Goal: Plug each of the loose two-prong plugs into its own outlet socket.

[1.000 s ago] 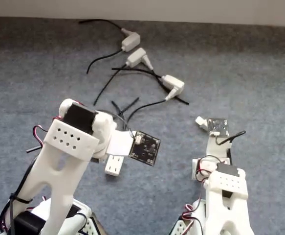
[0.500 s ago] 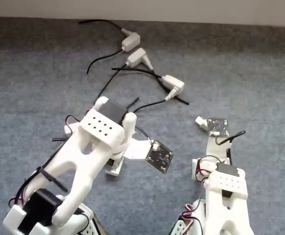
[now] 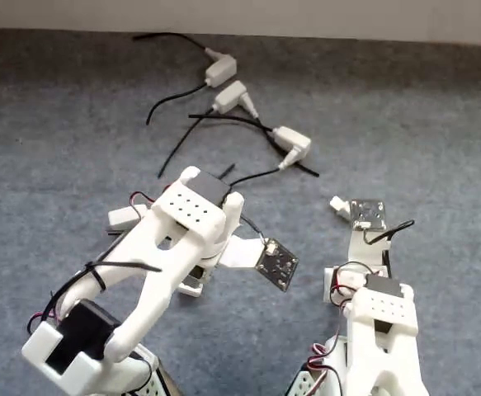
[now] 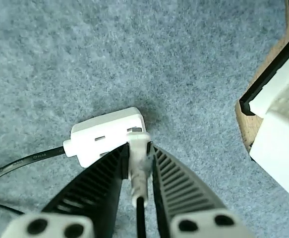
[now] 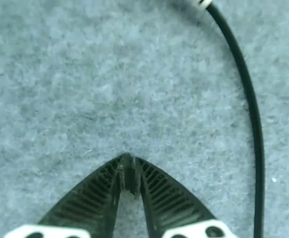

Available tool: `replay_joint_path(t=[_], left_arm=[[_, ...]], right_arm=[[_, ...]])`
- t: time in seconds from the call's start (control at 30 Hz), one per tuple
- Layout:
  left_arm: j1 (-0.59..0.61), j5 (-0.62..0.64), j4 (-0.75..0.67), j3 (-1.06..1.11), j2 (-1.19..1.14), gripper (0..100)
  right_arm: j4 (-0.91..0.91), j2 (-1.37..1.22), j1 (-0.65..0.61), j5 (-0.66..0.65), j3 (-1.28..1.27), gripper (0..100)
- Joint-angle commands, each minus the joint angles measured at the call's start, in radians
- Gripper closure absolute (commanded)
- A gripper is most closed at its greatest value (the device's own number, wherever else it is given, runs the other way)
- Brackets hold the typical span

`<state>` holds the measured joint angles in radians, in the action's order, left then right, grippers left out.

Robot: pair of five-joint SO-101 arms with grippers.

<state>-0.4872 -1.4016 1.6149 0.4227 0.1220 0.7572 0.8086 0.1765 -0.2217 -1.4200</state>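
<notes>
The plug point(image 4: 139, 173) sits in the left gripper point(image 4: 138, 148), seemingly touching the socket block point(image 4: 102, 136) just ahead.

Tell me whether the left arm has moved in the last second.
Yes. In the high view the left arm has swung rightward, toward the right arm, which kept still.

Outlet block point(image 3: 192, 286) mostly hidden under left arm point(image 3: 182, 239); plug point(image 4: 138, 163) prongs hidden against it

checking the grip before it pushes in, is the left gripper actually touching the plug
Touching. The left wrist view shows the left gripper shut on the white plug, a finger flat against each side, no gap.
</notes>
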Motion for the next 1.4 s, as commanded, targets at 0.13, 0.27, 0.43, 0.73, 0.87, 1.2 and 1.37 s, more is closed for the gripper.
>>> replay_joint_path(t=[0.13, 0.27, 0.43, 0.73, 0.87, 1.2, 1.37], left_arm=[[-0.016, -0.143, -0.009, -0.001, -0.004, 99], [-0.015, -0.143, -0.011, -0.001, -0.004, 99], [0.021, -0.146, -0.035, -0.001, -0.004, 99], [0.021, -0.146, -0.057, 0.039, -0.005, 99], [0.021, -0.147, -0.06, 0.077, -0.005, 99], [0.028, -0.147, -0.063, 0.07, -0.004, 99], [0.03, -0.144, -0.115, 0.07, -0.004, 99]], right_arm=[[-0.031, 0.008, 0.01, 0.009, -0.002, 99.2], [-0.031, 0.008, 0.01, 0.009, -0.002, 99.2], [-0.031, 0.008, 0.012, 0.009, -0.002, 99.2], [-0.031, 0.008, 0.012, 0.009, -0.002, 99.2], [-0.031, 0.008, 0.012, 0.009, -0.002, 99.2], [-0.031, 0.008, 0.012, 0.009, -0.001, 99.2], [-0.031, 0.008, 0.012, 0.009, -0.001, 99.2]])
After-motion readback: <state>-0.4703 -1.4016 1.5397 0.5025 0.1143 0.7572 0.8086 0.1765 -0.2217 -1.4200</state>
